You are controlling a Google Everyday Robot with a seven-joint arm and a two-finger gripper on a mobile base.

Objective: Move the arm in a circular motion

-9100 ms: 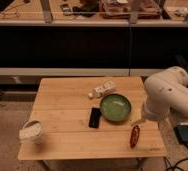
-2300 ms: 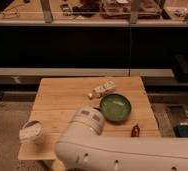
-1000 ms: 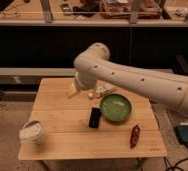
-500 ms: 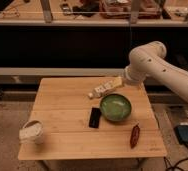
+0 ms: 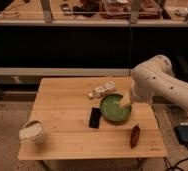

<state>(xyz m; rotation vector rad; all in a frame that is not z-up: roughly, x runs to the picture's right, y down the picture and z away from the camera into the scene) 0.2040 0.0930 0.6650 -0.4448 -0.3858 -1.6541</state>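
One table (image 5: pixel 62 110) holds five things: one bowl (image 5: pixel 109 114), one phone (image 5: pixel 94 118), one cup (image 5: pixel 31 132). Also one packet (image 5: pixel 102 90) and one red pouch (image 5: pixel 135 136). One arm (image 5: pixel 162 87) with its gripper (image 5: pixel 125 101) over the bowl.

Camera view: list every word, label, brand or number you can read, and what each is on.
No text can be read anywhere.
White packet: dark marks on it, too blurred to read.
Cup, green bowl, black phone, red object: no print visible.
Arm: plain white, no label showing.
Gripper: pale tip over the bowl's right side, unmarked.
Shelf clutter above: illegible.
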